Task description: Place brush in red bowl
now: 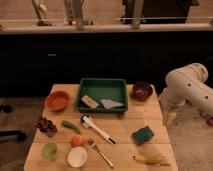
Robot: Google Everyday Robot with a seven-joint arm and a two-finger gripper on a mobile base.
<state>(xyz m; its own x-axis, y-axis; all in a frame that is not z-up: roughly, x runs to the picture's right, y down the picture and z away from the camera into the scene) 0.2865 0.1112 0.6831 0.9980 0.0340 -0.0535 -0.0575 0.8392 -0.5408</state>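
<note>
1. Nearby, at the table's (127,120) 6 o'clock edge, a white bowl (77,156), a fork (101,153), a banana (150,159) and a green cup (49,150) lie scattered. They look like distractors, set out so the right item must be picked from among them.
2. Just beyond, the brush (97,129) lies flat on the wood near the table's centre. Its rounded head points to 10 o'clock and its dark tip to 4 o'clock. It rests free, with a gap to the fork at its 6 o'clock, so a grasp from above across the slim handle looks feasible.
3. A sponge (143,135) sits at 3 o'clock from the brush, well apart from it.
4. Off the table's 3 o'clock edge hangs the gripper (169,118), pointing down, its jaws spread wide and holding nothing. It is parked clear of the table, which suggests the reach has not begun.
5. Farther back, the red bowl (57,100) stands at 10 o'clock from the brush, upright and empty, so it is ready to receive. The carry would run away from the gripper's side, across the table.
6. A green tray (102,87) at 12 o'clock holds two flat items, and a maroon bowl (142,91) sits at 1 o'clock. That bowl is nearer the arm (187,87) and could be mistaken for the target.
</note>
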